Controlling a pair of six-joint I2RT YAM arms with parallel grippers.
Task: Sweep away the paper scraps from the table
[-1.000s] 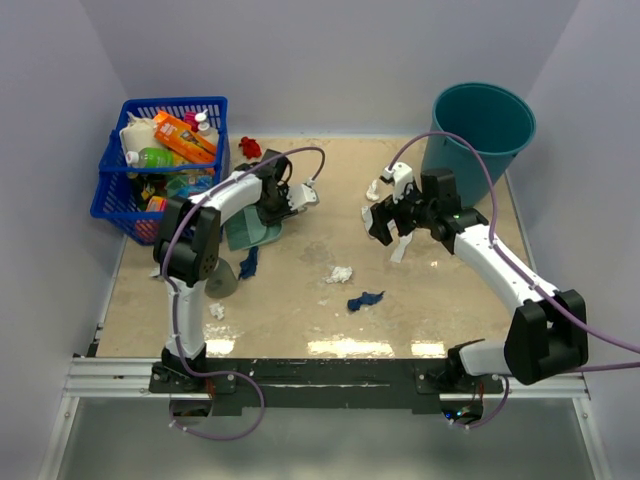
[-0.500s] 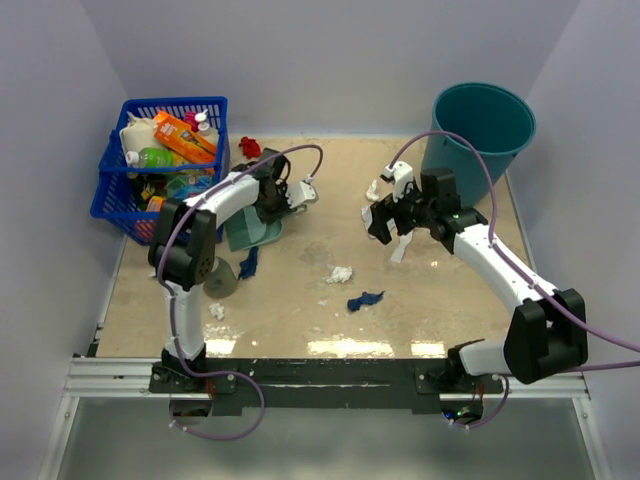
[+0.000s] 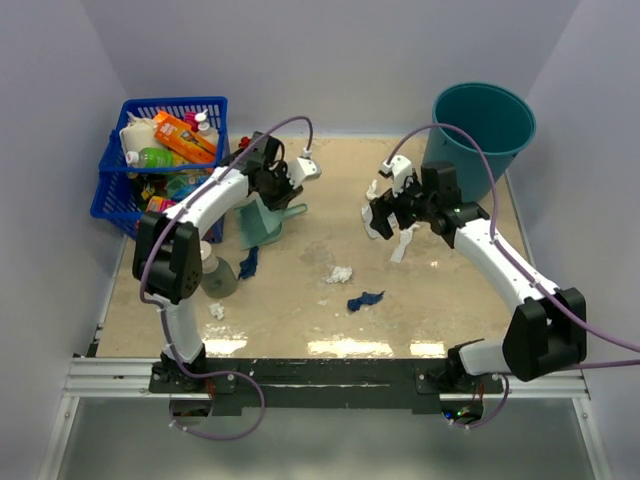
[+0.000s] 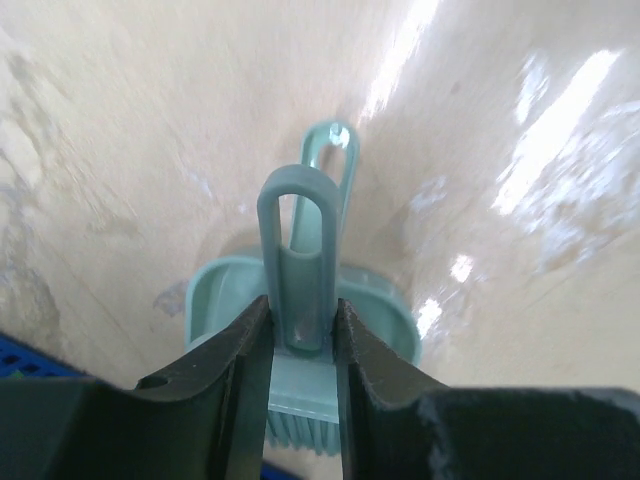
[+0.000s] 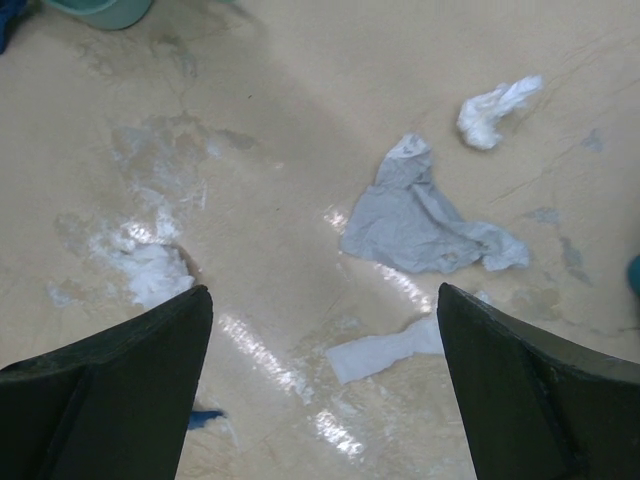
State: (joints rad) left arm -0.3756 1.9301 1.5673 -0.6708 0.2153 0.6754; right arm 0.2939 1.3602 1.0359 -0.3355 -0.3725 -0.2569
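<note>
The left gripper [image 4: 302,305] is clamped on the loop handle of the teal hand brush [image 4: 297,250], with a finger pressed against each side of it. The teal dustpan [image 4: 385,315] is nested right behind the brush, and its own handle sticks out past it. From above, brush and dustpan [image 3: 263,224] are held far to the left of the teal bucket [image 3: 483,130]. I cannot tell whether the pan's lower edge touches the table [image 3: 300,325].

The right gripper [image 3: 381,220] hovers just left of the bucket, jaws spread wide with nothing between them. Its wrist camera looks down on paper scraps [image 5: 415,225] lying on the table beneath it. There is a flat grey-blue scrap [image 5: 432,238], a small white wad [image 5: 495,100], a white strip [image 5: 385,352] and a white crumple [image 5: 150,278] beside one finger.

Further from the bucket, toward the middle of the table, a white scrap [image 3: 340,273] and a navy scrap [image 3: 365,299] lie close together. A second navy piece [image 3: 248,262] lies far left of the bucket, and a tiny white bit [image 3: 217,310] lies farthest from it.
</note>
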